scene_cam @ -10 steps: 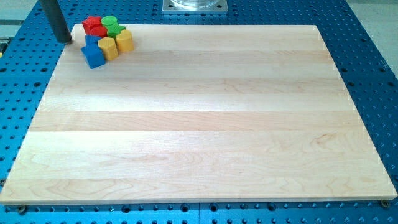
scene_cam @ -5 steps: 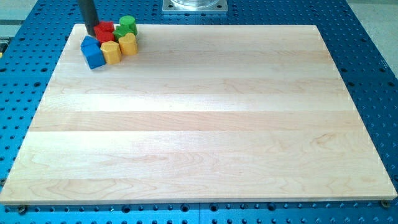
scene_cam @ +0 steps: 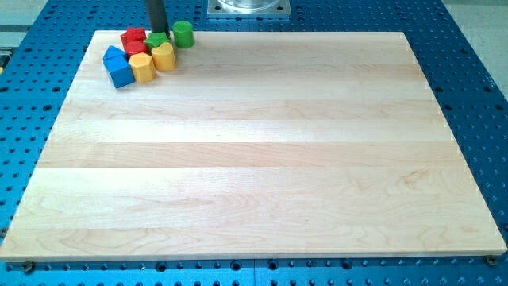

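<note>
Camera view: your tip (scene_cam: 157,33) sits at the view's top left of the wooden board (scene_cam: 254,159), and there are no fingers to report: the arm ends in a bare dark rod, nothing spread, nothing pinched. The tip's end stands against the top of a green block (scene_cam: 156,40), which is shaped like a star. A green cylinder (scene_cam: 183,34) stands just beside the rod on the view's right, apart from the rest. Left of the rod lies a red block (scene_cam: 133,38), and below it, packed close together, a blue block with a peaked top (scene_cam: 118,67), a yellow-orange block (scene_cam: 142,67) and a yellow block (scene_cam: 163,56)

Judge these as small, stiff, light pieces that will slide easily on the smooth wood. You cannot grasp them; meet a flat side squarely, since an off-centre touch will likely spin a block, and the cylinder may roll off your rod

Around the board lies a blue perforated table (scene_cam: 476,95)
</note>
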### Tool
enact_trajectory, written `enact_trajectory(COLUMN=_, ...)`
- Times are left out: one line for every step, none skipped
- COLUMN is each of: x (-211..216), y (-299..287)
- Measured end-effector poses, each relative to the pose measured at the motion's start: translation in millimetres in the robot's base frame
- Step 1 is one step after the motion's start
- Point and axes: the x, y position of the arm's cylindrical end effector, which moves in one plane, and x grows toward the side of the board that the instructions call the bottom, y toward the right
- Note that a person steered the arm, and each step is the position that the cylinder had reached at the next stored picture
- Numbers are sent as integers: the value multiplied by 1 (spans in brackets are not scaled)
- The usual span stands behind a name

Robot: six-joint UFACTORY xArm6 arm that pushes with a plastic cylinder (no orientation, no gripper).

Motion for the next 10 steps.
enact_trajectory(x=2, y=17)
enact_trajectory(x=-18, y=1)
enact_trajectory(x=-19, y=-40)
enact_trajectory(x=-20, y=-38)
enact_trajectory(x=-20, y=-33)
enact_trajectory(x=-19, y=20)
enact_trajectory(x=31, y=136)
enact_trajectory(x=71, y=212)
enact_trajectory(x=23, y=240)
enact_trajectory(x=30, y=195)
